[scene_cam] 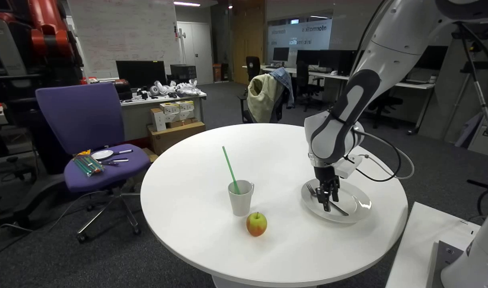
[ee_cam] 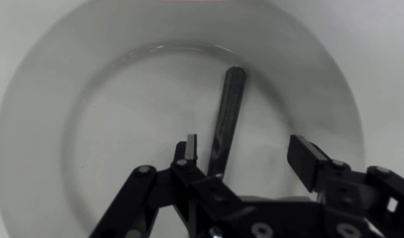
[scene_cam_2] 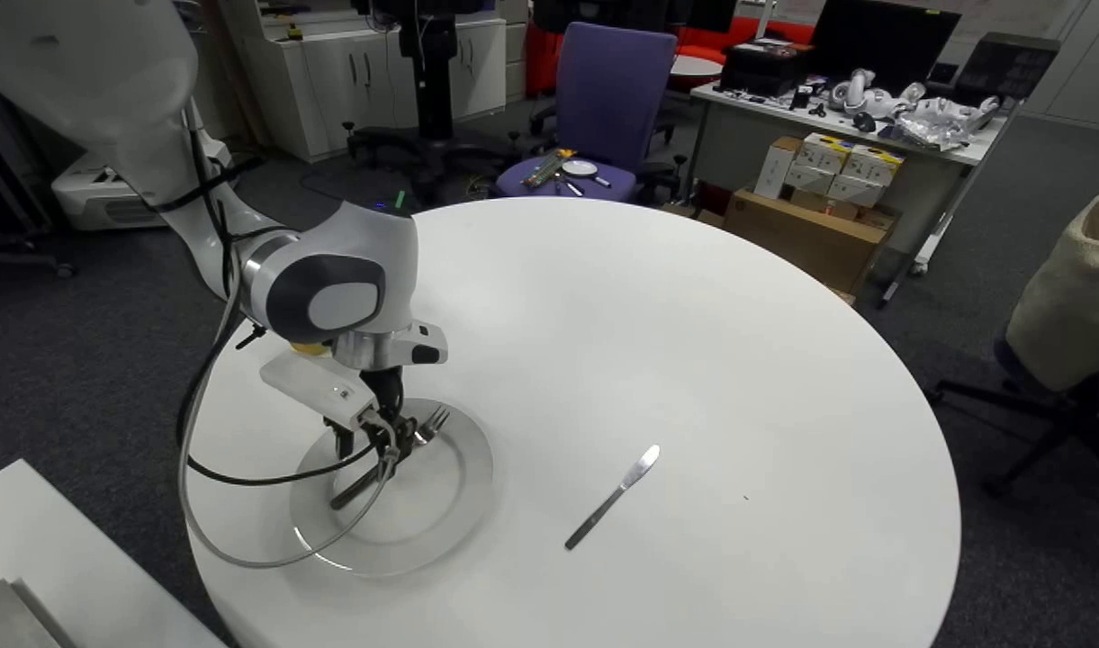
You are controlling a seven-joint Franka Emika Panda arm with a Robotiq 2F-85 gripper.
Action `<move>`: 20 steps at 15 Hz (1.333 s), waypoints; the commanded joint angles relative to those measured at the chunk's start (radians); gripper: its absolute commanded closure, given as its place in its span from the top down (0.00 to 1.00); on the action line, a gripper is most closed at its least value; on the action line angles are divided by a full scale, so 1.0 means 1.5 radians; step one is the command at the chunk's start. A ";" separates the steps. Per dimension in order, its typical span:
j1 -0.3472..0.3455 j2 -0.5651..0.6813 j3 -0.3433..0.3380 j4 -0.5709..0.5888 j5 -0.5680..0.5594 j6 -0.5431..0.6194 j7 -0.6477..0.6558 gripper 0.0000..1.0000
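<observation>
I am observing the gripper (ee_cam: 244,148) standing with jaws parted astride the fork (ee_cam: 227,120), which is lying on the plate (ee_cam: 139,129); contact I cannot confirm.

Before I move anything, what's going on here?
The robot's gripper is low over the plate, jaws apart, with the dark handle of the fork between them but not gripped. The fork rests on the plate. Elsewhere on the table, a white mug with a green straw stands upright near an apple, and a knife lies apart from the plate.
</observation>
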 commanded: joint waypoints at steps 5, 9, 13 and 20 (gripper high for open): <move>0.001 -0.083 0.014 -0.032 -0.005 -0.014 -0.050 0.88; 0.002 -0.085 0.015 -0.037 -0.008 -0.016 -0.061 0.51; 0.002 -0.083 0.014 -0.049 -0.014 -0.016 -0.066 0.28; 0.000 -0.083 0.011 -0.069 -0.021 -0.017 -0.068 0.26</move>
